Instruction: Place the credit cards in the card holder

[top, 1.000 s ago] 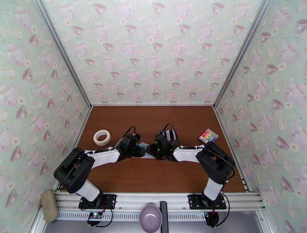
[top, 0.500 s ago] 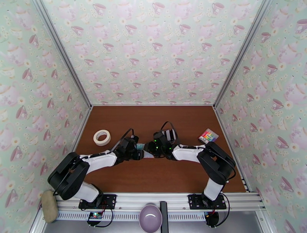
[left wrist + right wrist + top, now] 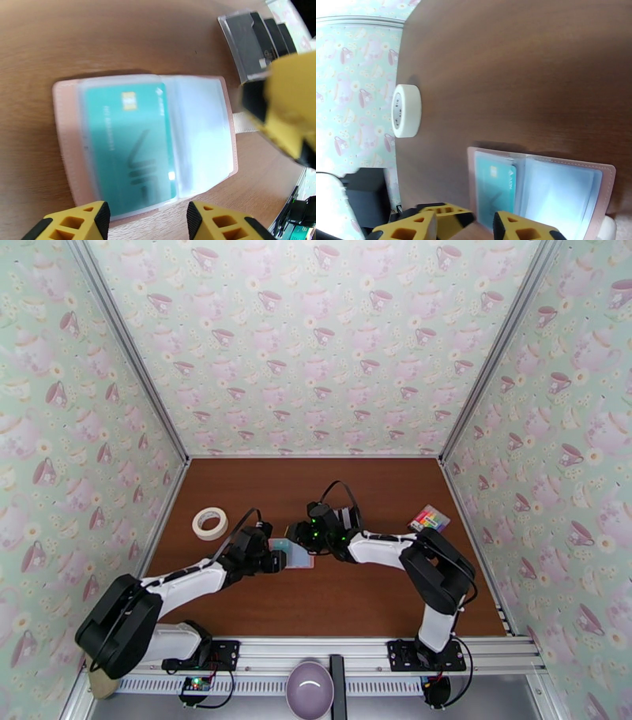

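My left gripper (image 3: pixel 146 223) hangs wide open and empty just over the near edge of the holder (image 3: pixel 199 130). My right gripper (image 3: pixel 478 227) is parted more narrowly, also holding nothing, and faces the holder from the opposite side. The holder lies spread flat mid-table with its clear sleeves up and one teal card (image 3: pixel 130 142) tucked in a sleeve. Just past it a clear stand (image 3: pixel 237 51) keeps the other dark cards (image 3: pixel 272 33) upright.

I judge those cards light, stiff and slick, so they are best pinched by the exposed top edge, across the thin faces. The holder looks soft and light, likely to skate on the wood, and its sleeves look floppy. I'd pin its pink border or tab (image 3: pixel 243 122) while feeding a card in edge-first.
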Robot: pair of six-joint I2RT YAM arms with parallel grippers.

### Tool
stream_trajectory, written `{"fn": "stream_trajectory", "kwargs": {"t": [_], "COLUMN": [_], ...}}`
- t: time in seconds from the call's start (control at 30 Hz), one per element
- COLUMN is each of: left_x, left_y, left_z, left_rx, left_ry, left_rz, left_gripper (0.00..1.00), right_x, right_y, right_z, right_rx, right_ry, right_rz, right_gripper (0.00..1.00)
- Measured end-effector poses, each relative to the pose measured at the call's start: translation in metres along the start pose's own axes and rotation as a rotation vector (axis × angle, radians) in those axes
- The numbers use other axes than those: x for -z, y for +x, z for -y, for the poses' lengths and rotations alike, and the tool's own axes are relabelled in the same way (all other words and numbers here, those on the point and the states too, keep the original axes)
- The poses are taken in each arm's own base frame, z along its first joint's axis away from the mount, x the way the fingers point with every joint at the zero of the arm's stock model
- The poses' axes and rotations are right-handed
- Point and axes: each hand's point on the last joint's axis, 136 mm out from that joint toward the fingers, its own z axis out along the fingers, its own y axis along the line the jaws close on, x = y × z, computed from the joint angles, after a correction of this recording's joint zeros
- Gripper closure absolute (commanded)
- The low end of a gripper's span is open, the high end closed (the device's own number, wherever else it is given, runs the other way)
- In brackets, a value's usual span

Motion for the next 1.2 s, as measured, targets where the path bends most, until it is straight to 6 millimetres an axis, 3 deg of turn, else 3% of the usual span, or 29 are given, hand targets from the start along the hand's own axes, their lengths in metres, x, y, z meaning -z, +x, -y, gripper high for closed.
{"fn": "stream_trajectory", "kwargs": {"t": [0.43, 0.63, 0.8, 1.03, 1.2], "left_x": [0.0, 0.007, 0.006, -0.008, -0.011], "left_y": [0.002, -0.004, -0.005, 0.009, 0.008], "left_z": [-0.004, 0.001, 0.002, -0.008, -0.008], "left_rx": [0.006, -0.003, -0.011, 0.002, 0.002], "left_ry": [-0.012, 0.003, 0.009, -0.022, -0.023], "left_rz": [-0.008, 0.02, 0.02, -0.04, -0.042], "left_gripper": [0.44, 0.44, 0.45, 0.45, 0.44], "right_x": [0.011, 0.015, 0.012, 0.004, 0.002], "right_y": [0.002, -0.01, -0.013, -0.007, -0.005], "right_z": [0.032, 0.027, 0.028, 0.048, 0.054], "right_rx": [0.086, 0.164, 0.199, 0.219, 0.223], "right_ry": [0.188, 0.246, 0.275, 0.342, 0.359], "right_rz": [-0.006, 0.007, -0.001, -0.043, -0.057], "right_gripper": [0.56, 0.56, 0.56, 0.57, 0.57]}}
